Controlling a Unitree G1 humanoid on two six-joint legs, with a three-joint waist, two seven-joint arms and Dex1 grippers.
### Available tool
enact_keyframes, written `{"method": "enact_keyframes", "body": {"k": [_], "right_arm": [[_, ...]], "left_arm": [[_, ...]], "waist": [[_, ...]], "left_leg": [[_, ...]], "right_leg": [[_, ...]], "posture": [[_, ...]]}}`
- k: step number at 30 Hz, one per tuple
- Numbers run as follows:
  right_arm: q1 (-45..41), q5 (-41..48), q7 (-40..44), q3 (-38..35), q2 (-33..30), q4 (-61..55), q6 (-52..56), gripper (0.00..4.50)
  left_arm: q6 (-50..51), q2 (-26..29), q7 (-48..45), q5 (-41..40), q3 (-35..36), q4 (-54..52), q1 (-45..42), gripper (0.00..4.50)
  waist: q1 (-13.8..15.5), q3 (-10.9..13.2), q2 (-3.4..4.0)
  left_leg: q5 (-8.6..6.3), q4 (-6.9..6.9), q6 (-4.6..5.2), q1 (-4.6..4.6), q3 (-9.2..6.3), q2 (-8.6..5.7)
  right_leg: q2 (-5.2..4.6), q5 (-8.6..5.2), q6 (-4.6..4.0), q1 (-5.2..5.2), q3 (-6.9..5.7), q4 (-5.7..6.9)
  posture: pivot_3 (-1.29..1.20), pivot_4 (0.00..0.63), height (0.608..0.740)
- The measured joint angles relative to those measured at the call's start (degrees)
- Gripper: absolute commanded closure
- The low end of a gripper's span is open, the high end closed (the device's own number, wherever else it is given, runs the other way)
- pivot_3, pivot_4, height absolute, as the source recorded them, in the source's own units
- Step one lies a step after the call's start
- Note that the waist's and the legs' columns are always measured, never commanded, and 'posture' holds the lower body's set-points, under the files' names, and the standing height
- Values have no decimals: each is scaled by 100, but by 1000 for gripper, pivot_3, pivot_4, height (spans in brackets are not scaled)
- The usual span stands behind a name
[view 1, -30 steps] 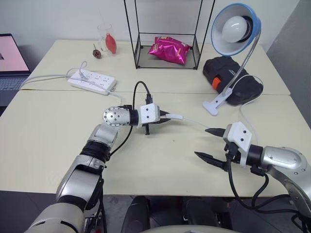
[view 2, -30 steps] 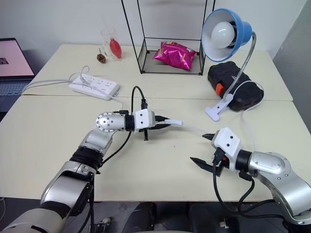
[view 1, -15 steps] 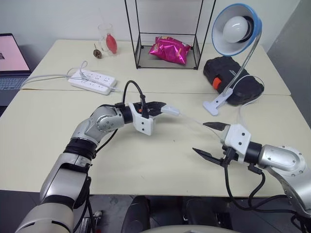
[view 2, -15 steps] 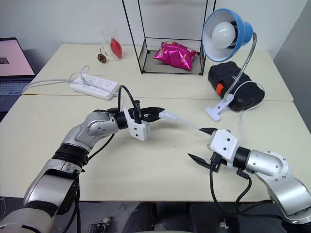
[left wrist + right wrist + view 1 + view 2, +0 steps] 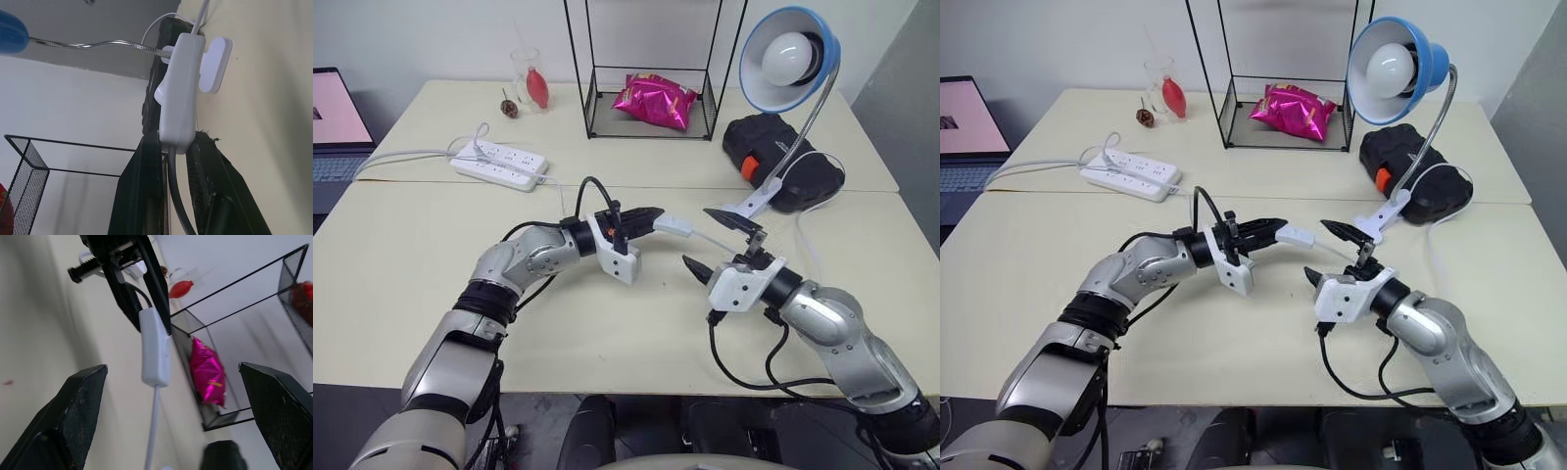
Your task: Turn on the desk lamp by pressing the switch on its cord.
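The switch (image 5: pixel 674 225) is held up off the table (image 5: pixel 401 284), its near end pinched between the two black fingers of the left gripper (image 5: pixel 646 218) — in the left wrist view the white oblong body (image 5: pixel 179 93) stands out past the clamped fingertips. The cord (image 5: pixel 713 242) runs from the switch's far end toward the desk lamp (image 5: pixel 788 59), which stands beyond the switch at the far right of the table, bulb unlit as far as the head views show, its white clip base (image 5: pixel 747 207) resting on the tabletop against a black case (image 5: pixel 783 157).

The right gripper (image 5: pixel 717 243) hovers just beside the switch on the lamp's side, its fingers spread wide, one above and one below the cord, touching neither. Its wrist view has the switch (image 5: pixel 155 346) between the two spread fingers (image 5: pixel 63 421).

Well apart from the switch, on the side away from the lamp, a white power strip (image 5: pixel 499 164) lies on the table; behind the switch a black wire rack (image 5: pixel 651 69) holds a pink snack bag (image 5: pixel 654 100).
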Motion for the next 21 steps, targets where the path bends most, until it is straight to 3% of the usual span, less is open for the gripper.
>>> {"method": "enact_keyframes", "body": {"k": [9, 21], "right_arm": [[-464, -996, -64, 486, 785, 627, 180, 0], [-602, -1312, -42, 500, 1059, 815, 283, 0]], "left_arm": [[334, -141, -134, -173, -71, -3, -134, 4157], [478, -87, -284, -375, -71, -99, -124, 4157]], "waist": [[3, 0, 0], [1, 0, 0]], "left_leg": [[0, 0, 0, 2, -1, -1], [0, 0, 0, 6, -1, -1]], "right_leg": [[-1, 0, -1, -3, 0, 10], [-1, 0, -1, -3, 0, 20]], "posture": [[0, 150, 740], [0, 150, 740]]}}
